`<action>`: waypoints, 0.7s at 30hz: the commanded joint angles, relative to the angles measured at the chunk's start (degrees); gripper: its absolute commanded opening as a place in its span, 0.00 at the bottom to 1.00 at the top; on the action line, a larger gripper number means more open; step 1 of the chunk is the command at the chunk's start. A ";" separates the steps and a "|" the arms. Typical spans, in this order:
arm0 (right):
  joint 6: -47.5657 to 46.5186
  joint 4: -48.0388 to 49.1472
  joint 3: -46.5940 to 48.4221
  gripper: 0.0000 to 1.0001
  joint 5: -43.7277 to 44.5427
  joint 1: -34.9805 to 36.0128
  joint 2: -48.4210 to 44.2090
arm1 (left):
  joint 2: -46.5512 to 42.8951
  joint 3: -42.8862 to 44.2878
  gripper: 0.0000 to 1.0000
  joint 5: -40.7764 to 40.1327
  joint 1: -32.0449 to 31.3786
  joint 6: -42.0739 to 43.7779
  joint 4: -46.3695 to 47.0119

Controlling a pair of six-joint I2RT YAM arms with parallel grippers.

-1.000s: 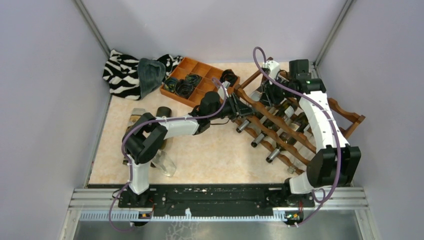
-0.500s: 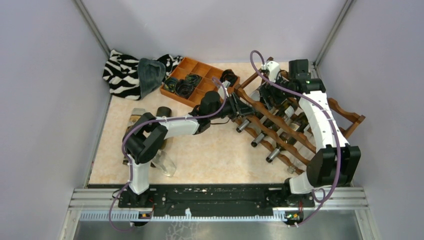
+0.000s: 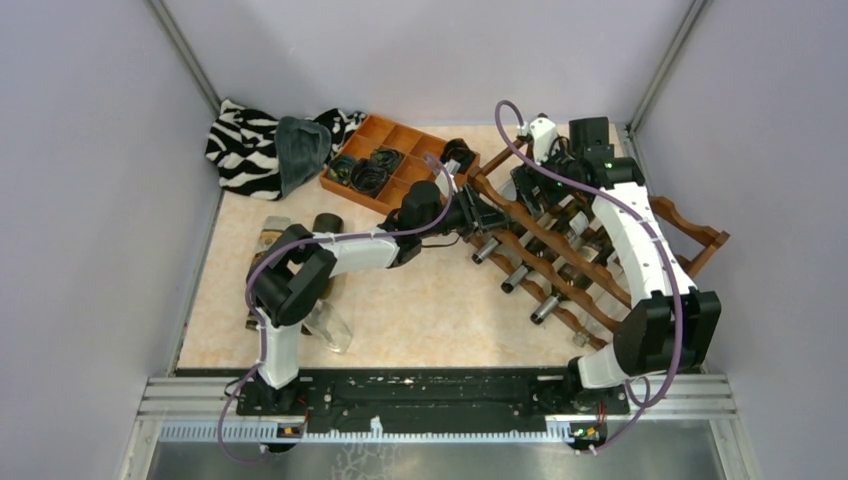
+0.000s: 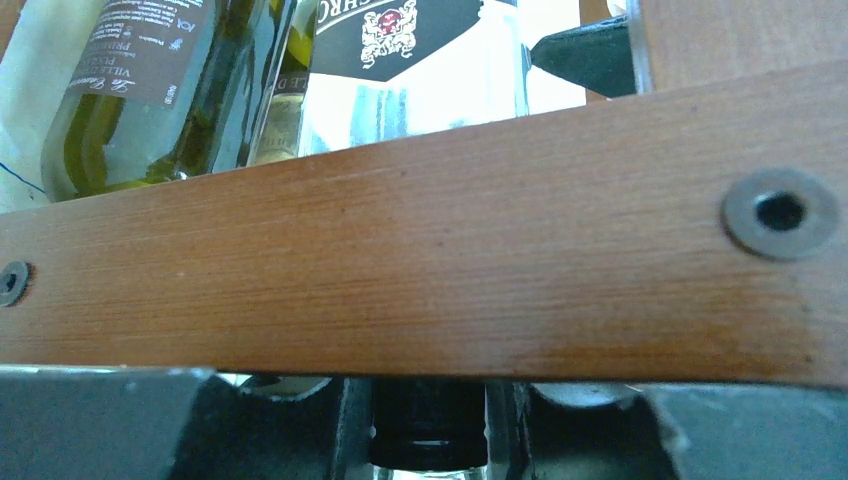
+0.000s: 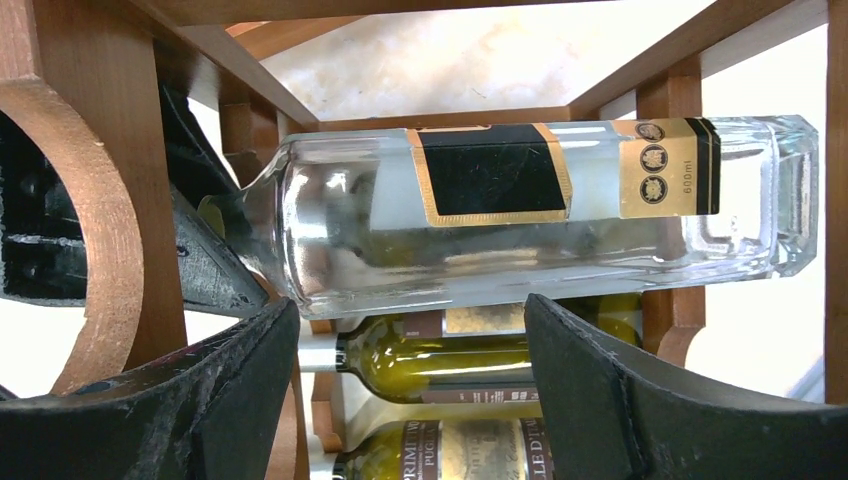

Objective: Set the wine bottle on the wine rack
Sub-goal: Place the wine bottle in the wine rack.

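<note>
The wine bottle (image 5: 540, 210), clear glass with a black and gold label, lies level in the top tier of the reddish-brown wine rack (image 3: 600, 270). At the rack's left end, my left gripper (image 3: 487, 215) is shut on the bottle's black cap (image 4: 428, 425), just under a wooden rail (image 4: 420, 260). Its dark fingers (image 5: 205, 260) show around the neck in the right wrist view. Over the rack's far end my right gripper (image 3: 528, 185) is open. Its pads (image 5: 640, 400) stand wide apart just short of the bottle's body and do not touch it.
Green bottles (image 5: 450, 360) fill the lower tiers, and their necks (image 3: 515, 280) poke out of the rack's front. An orange-brown compartment tray (image 3: 400, 128) and zebra cloth (image 3: 240, 145) sit at the back left. Loose bottles (image 3: 330, 325) lie by the left arm's base.
My right gripper has opened off the clear bottle and drawn back a little toward the far end of the rack. The left arm and the bottle have stayed put.
</note>
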 commanded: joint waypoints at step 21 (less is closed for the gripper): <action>2.82 5.79 -3.30 0.82 9.20 2.66 -2.13 | -2.51 0.51 0.59 -0.18 -0.34 1.67 1.95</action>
